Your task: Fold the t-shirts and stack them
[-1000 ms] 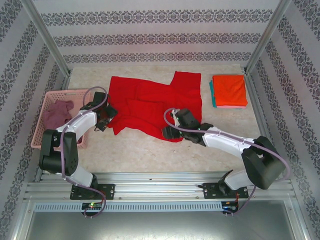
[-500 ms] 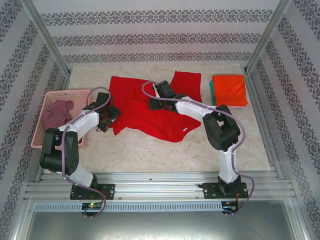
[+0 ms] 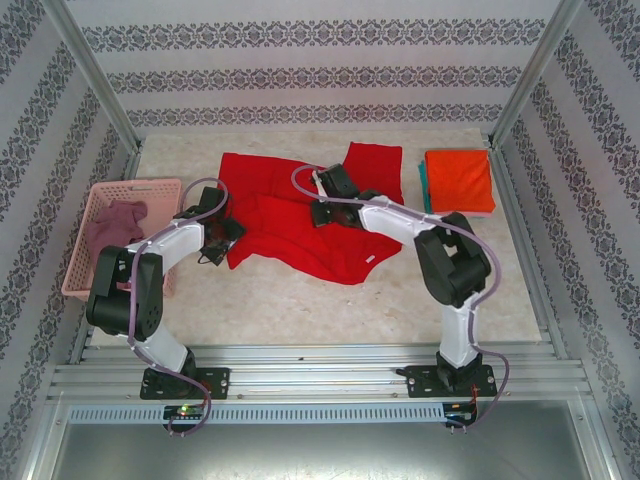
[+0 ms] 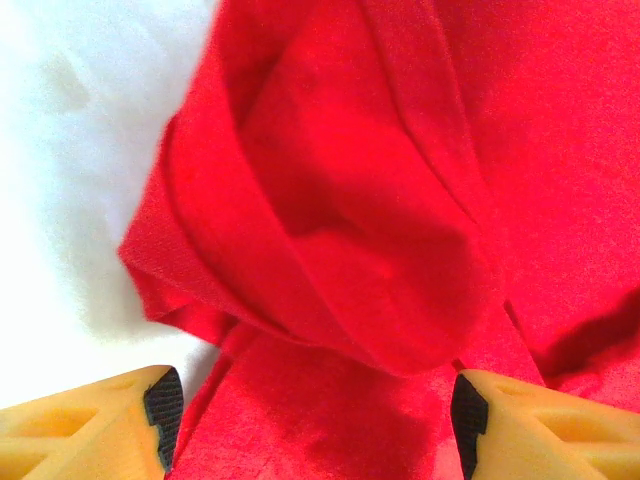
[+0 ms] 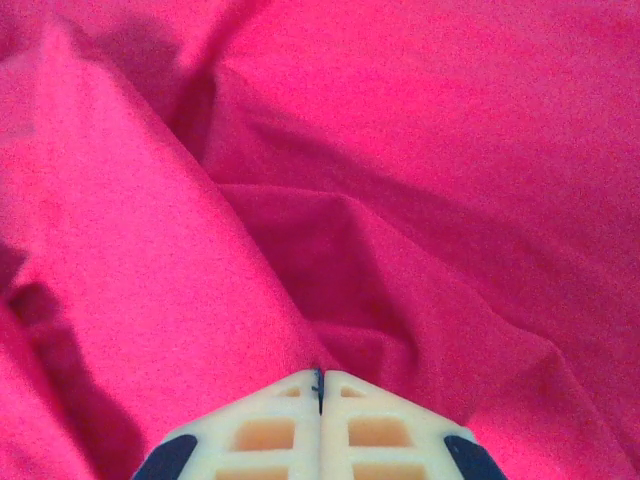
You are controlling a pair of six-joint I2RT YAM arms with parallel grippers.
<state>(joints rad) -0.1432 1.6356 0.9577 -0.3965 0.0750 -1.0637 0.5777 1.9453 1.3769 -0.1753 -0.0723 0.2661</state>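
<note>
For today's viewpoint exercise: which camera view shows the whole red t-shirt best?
Top external: the red t-shirt lies spread on the table, nearly its whole outline visible. Left wrist shows a folded edge close up; right wrist, creases.

pale table (image 3: 300,300) carries red t-shirt (image 3: 280,215), folded stack (image 3: 460,180), pink basket (image 3: 120,184).

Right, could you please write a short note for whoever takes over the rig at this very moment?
Hands: the left hand is open, its fingers either side of a bunched fold at the left edge of the red t-shirt. The right hand is shut on a fold near that shirt's middle.
Done: the orange t-shirt lies folded on top of the teal t-shirt, far right of the table.
To do: the red t-shirt is crumpled and only partly folded; finish and stack it. The mauve t-shirt lies unfolded in the pink basket at the left.
</note>
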